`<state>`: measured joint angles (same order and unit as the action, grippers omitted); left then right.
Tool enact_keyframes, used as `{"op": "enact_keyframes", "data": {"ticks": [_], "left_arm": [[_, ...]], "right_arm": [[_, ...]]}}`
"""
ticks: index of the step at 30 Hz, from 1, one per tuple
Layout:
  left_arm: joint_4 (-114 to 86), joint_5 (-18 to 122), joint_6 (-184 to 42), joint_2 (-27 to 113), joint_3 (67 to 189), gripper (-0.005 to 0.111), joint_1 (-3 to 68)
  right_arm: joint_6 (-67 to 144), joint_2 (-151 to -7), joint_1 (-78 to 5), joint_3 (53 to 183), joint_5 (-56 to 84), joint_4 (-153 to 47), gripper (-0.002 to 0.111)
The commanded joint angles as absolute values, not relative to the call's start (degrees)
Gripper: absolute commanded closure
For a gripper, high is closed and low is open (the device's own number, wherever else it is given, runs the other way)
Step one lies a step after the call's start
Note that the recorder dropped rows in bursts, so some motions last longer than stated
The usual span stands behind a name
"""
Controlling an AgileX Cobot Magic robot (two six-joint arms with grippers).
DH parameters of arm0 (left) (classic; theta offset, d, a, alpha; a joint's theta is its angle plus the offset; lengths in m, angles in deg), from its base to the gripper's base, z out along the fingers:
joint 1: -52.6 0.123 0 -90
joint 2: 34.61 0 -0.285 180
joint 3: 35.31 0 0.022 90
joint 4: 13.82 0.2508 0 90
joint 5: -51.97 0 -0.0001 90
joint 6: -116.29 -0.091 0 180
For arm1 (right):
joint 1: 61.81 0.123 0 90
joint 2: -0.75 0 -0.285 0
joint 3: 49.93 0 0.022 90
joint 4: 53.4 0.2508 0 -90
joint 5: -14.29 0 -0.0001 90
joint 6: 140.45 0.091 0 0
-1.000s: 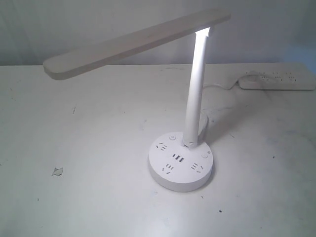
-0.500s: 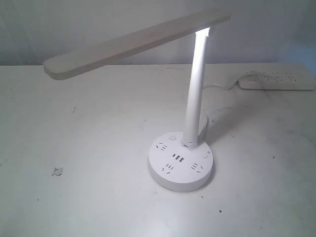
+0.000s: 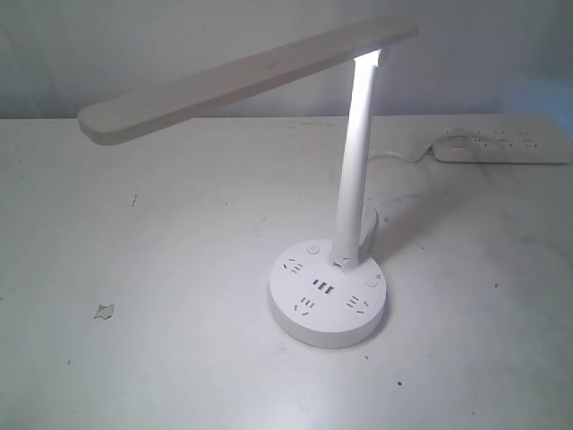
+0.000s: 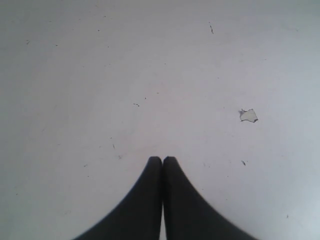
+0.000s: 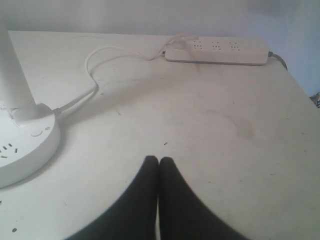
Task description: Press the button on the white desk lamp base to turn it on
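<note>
Right end effector (image 5: 159,159) closed (fingertips touching), near white desk lamp base (image 5: 27,147).

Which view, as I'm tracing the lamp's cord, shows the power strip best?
Right wrist view: the power strip shows whole, sockets clear. Exterior view has it small and blurred; left wrist view misses it.

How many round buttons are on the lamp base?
2. In the exterior view, one button sits on the white desk lamp base just left of the pole; the other button near the base's right edge. The pole may hide more.
</note>
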<state>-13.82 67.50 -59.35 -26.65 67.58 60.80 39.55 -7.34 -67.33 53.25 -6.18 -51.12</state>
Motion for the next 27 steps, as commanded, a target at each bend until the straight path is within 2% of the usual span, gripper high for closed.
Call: {"op": "enact_keyframes", "data": {"ticks": [1,19,27], "left_arm": [[-13.8,67.3,-59.3,-26.8,67.5,0.107,60.5],[-13.8,67.3,-59.3,-26.8,67.5,0.107,60.5],[-13.8,67.3,-59.3,-26.8,67.5,0.107,60.5]], "right_arm": [[40.1,-7.0,-67.5,52.9,-5.8,-51.3,0.108],[39.9,-7.0,-67.5,52.9,-5.7,-51.3,0.108],[39.9,-7.0,-64.7,52.9,-5.9,-51.3,0.108]]}}
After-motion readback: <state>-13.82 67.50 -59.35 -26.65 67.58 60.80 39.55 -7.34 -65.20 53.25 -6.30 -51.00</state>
